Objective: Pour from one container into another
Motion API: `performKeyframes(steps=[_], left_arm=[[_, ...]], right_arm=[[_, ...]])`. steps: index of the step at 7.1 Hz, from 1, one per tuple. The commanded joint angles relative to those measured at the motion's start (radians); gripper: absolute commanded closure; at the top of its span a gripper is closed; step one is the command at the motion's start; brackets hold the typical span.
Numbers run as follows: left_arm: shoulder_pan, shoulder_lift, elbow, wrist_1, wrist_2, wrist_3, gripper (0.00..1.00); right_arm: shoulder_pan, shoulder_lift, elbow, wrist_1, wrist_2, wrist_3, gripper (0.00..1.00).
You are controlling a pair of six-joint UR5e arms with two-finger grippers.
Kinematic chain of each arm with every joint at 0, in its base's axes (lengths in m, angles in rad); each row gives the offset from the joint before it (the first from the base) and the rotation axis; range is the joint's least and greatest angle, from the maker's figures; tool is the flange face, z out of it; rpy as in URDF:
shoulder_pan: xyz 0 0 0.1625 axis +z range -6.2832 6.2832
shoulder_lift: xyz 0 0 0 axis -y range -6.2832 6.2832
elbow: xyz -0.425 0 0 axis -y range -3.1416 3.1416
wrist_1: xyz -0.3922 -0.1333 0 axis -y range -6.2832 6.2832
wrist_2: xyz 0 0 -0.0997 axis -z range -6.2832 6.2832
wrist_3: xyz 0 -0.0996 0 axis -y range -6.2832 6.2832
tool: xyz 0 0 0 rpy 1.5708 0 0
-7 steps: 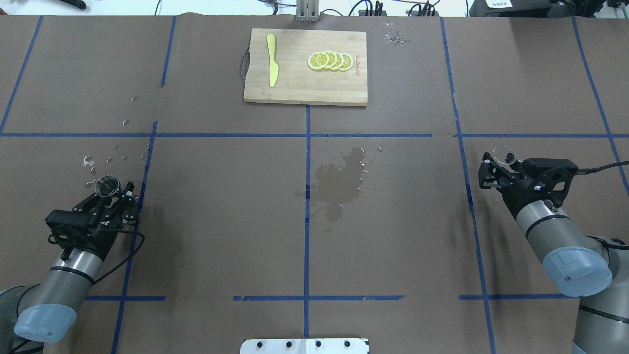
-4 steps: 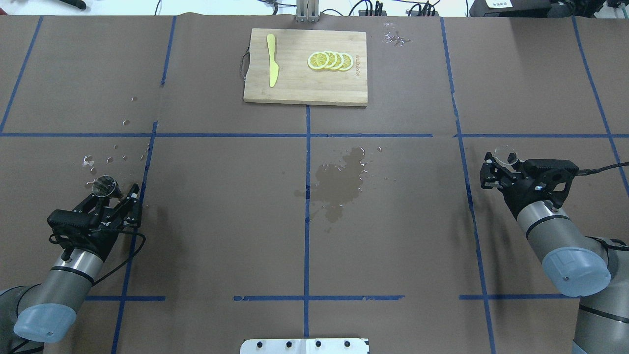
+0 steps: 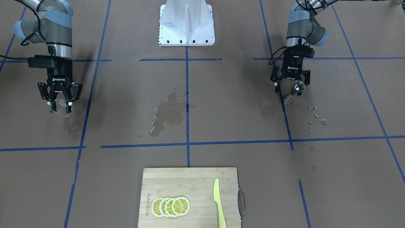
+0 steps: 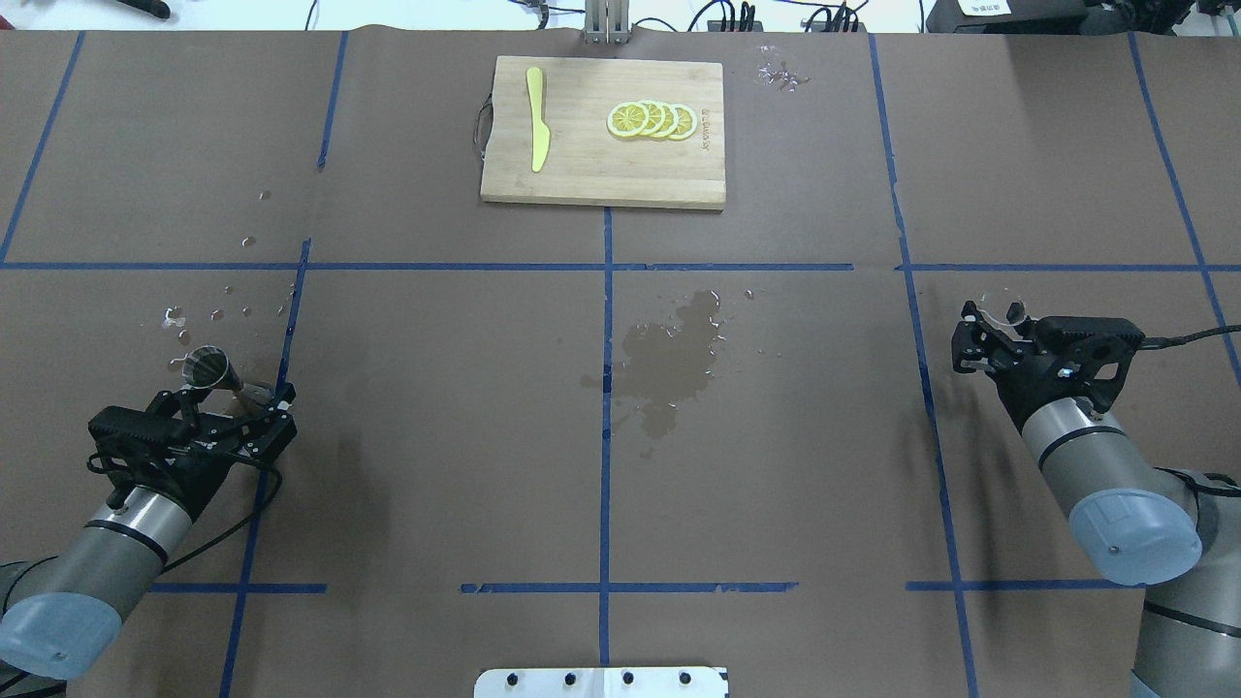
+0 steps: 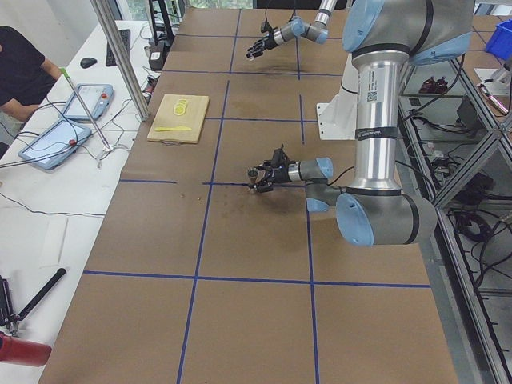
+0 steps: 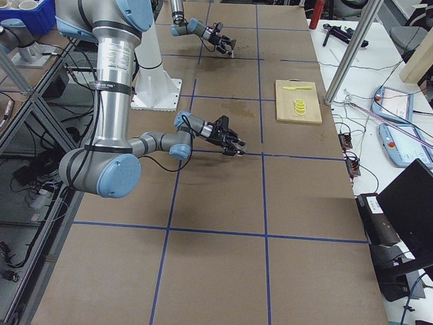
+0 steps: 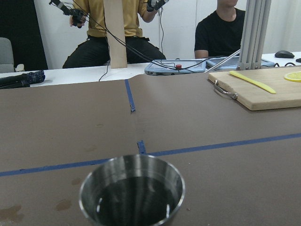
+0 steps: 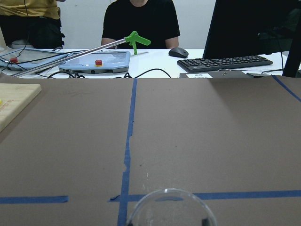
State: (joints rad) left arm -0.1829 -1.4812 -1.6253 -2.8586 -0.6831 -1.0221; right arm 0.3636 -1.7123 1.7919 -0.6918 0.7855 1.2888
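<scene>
A: What has changed at the left gripper [image 4: 236,405]?

B: A second ago its jaws were clamped on the small silvery metal hourglass jigger [image 4: 209,368]. Now they stand spread wide, clear of it on either side. The jigger stands upright on the brown paper-covered table [image 4: 776,485], at the left and near the robot. The left wrist view shows dark liquid inside it.

A: And the right gripper [image 3: 60,107]?

B: It has barely moved. It grips the small clear glass cup [image 3: 58,111], low over the table's right side, well apart from the jigger.

A: What does that mean for the task?

B: The pour looks finished and the receiving vessel is released. Setting the glass down seems the only step left. The dark wet patch [image 4: 669,364] mid-table suggests some spilling.
</scene>
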Motion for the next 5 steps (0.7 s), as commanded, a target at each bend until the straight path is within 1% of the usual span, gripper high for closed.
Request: performKeyframes(steps=[1,2,4,5], left_arm=[[-0.001,0.08,-0.066,0.007,-0.093,0.023,0.0],[-0.001,0.1,-0.071,0.007,-0.096,0.023,0.0],[-0.001,0.117,-0.09,0.007,-0.179,0.023,0.0],[-0.003,0.149,-0.138,0.008,-0.237,0.025,0.0]], right_arm=[[0.0,0.002,-0.009,0.0,-0.012,0.02,1.0],[-0.002,0.002,-0.016,0.0,-0.015,0.029,1.0],[-0.005,0.003,-0.028,0.0,-0.02,0.029,1.0],[-0.008,0.002,-0.035,0.002,-0.034,0.044,1.0]])
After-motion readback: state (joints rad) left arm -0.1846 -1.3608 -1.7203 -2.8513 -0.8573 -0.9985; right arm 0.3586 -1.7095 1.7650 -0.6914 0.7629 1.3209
